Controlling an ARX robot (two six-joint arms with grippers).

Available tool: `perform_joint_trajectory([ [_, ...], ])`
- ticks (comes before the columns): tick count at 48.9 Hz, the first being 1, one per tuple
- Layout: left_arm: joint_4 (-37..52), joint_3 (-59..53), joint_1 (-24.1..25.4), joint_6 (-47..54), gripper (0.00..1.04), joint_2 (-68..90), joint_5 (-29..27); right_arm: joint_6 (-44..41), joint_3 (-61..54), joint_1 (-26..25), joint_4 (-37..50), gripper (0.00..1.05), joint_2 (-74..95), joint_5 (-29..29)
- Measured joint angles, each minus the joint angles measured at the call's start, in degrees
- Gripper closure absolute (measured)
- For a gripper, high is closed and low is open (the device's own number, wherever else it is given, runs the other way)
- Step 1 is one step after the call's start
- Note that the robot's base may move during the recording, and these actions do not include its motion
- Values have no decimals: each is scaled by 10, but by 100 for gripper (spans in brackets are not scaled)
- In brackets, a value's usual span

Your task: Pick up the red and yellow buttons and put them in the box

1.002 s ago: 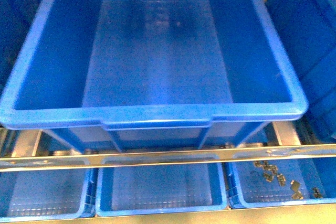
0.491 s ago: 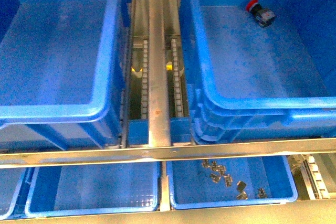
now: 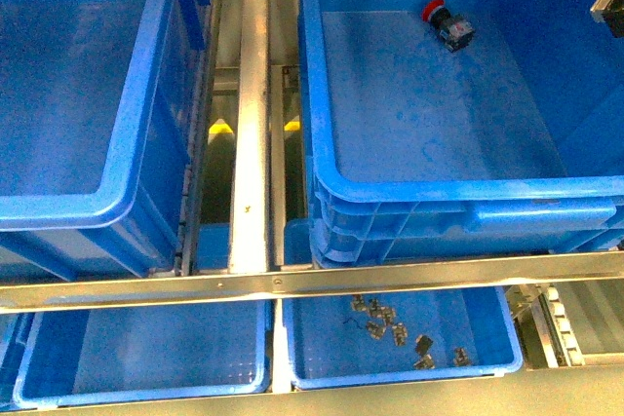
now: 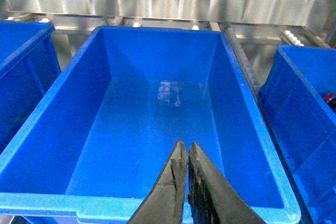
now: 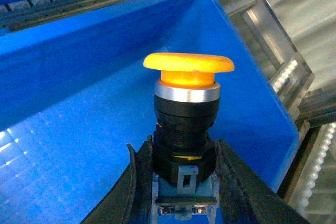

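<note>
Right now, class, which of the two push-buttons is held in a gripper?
The yellow button, clamped by its black body in the right gripper. The red button lies loose on the box floor.

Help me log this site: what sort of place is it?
Likely a factory parts-sorting station: big blue bins on metal roller rails, and small metal parts in a tray.

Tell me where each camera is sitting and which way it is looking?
Front view: on the robot's body, looking down over two big bins; the red button lies in the right box. A dark bit at the top right edge may be an arm.
Left wrist view: on the left arm, looking into an empty bin past the shut left gripper.
Right wrist view: on the right arm, looking at the yellow button in the right gripper.
Shared: blue bins show in every view.
</note>
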Motion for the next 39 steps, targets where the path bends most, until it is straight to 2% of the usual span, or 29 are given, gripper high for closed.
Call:
perform_joint_trajectory([
  [7, -96, 0, 0, 0, 102, -77, 1, 0, 7, 2, -1, 79, 8, 1],
  [24, -102, 0, 0, 0, 102, -92, 0, 23, 26, -7, 17, 79, 57, 4],
  [32, -102, 0, 0, 0, 68, -92, 0, 63, 66, -39, 30, 79, 136, 29],
  [37, -102, 0, 0, 0, 45, -92, 0, 111, 141, -52, 27, 79, 221, 44],
  [39, -102, 0, 0, 0, 40, -92, 0, 124, 163, -53, 23, 79, 240, 49],
])
